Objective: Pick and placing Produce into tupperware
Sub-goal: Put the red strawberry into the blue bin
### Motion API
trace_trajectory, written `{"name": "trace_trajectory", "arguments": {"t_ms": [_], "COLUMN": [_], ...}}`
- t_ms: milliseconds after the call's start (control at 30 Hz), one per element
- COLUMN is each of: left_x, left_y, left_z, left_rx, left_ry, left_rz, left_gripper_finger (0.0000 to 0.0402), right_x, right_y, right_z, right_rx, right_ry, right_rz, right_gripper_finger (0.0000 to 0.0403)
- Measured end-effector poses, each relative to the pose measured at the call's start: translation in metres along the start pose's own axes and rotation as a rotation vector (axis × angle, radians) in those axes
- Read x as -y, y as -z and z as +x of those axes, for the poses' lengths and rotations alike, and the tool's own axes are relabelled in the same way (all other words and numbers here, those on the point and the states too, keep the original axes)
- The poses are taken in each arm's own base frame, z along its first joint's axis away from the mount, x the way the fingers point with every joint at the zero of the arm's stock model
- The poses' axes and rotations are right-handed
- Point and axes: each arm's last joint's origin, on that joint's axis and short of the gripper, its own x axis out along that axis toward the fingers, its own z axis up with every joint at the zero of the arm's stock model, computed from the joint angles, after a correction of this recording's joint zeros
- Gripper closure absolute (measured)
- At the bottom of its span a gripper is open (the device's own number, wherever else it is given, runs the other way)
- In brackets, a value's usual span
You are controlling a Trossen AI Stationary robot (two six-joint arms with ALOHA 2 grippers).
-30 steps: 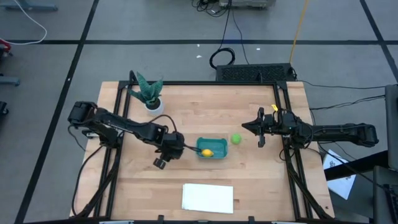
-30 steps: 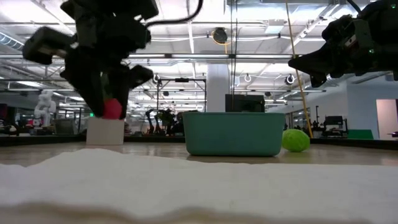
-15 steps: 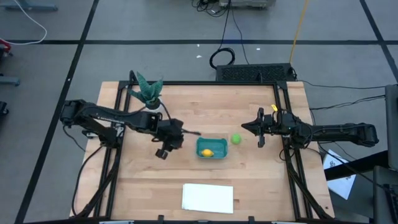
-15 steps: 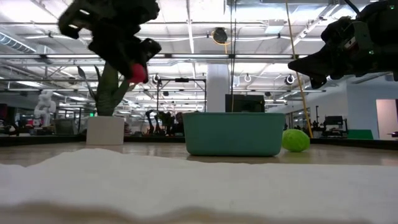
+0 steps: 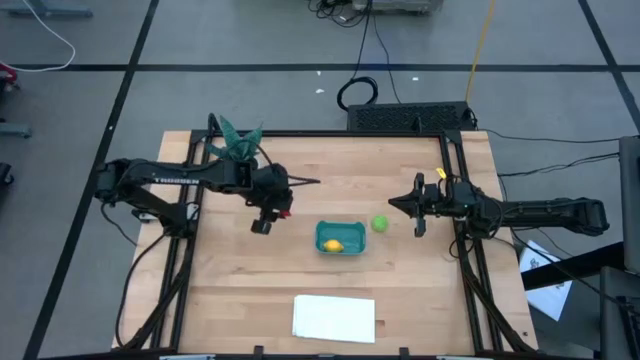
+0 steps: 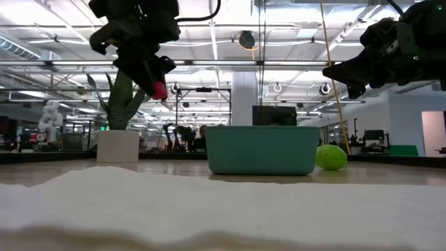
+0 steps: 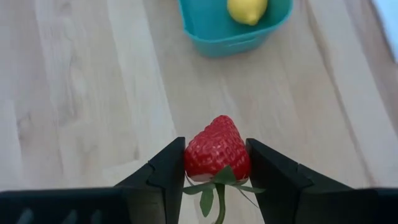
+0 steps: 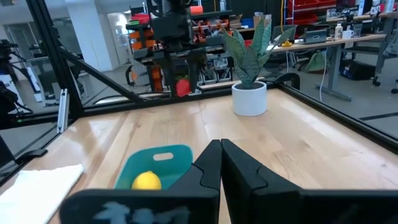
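Observation:
My left gripper (image 7: pixel 214 147) is shut on a red strawberry (image 7: pixel 216 149), held above the wood table to the left of the teal tupperware (image 5: pixel 340 238); the low view shows the strawberry (image 6: pixel 159 89) well above the tub's rim. A yellow lemon (image 5: pixel 333 245) lies inside the tub. A green ball (image 5: pixel 380 223) rests on the table just off the tub's far right corner. My right gripper (image 5: pixel 393 204) waits shut and level, right of the ball, touching nothing. My left gripper pinches the strawberry between its two fingers, on its two sides (image 7: pixel 190 163) near the leafy stem end. The fingers slant down from the table's left. The strawberry is lifted clear of the table, its pointed tip away from the gripper and its green leaves (image 7: pixel 214 180) back between the fingers.
A spiky plant in a white pot (image 5: pixel 238 148) stands at the far left, close behind my left arm. A flat white sheet (image 5: pixel 334 317) lies by the near edge. Black frame rails (image 5: pixel 186 250) run along the table's left and right sides.
My left gripper has risen and swung toward the table's far edge, still shut on the strawberry. The strawberry has gone up with it, from low beside the pot to well above the tub's rim. My right arm has kept still.

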Motion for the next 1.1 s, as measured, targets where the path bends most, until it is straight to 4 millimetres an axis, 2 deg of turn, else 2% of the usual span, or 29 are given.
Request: {"name": "trace_trajectory", "arguments": {"t_ms": [267, 500, 633, 800, 1100], "left_x": [-0.007, -0.013, -0.02, -0.029, -0.039], "left_y": [-0.008, -0.048, -0.07, -0.087, -0.095], "left_z": [-0.003, -0.01, -0.006, 0.01, 0.055], "left_rx": [0.083, 0.171, 0.197, 0.191, 0.108], "left_ry": [-0.005, 0.051, 0.095, 0.131, 0.178], "left_rz": [-0.051, -0.043, -0.022, 0.006, 0.034], "left_gripper_finger": [0.0245, 0.0245, 0.0245, 0.0245, 0.0245], "right_x": [0.0, 0.0, 0.0, 0.0, 0.0], "right_y": [0.0, 0.0, -0.001, -0.001, -0.001], "right_z": [0.0, 0.0, 0.0, 0.0, 0.0], "right_rx": [0.001, 0.001, 0.007, 0.008, 0.007], "right_ry": [0.0, 0.0, -0.001, -0.001, -0.001], "right_rz": [-0.002, -0.004, -0.004, -0.004, -0.004], "right_gripper_finger": [0.0403, 0.0403, 0.0403, 0.0403, 0.0403]}}
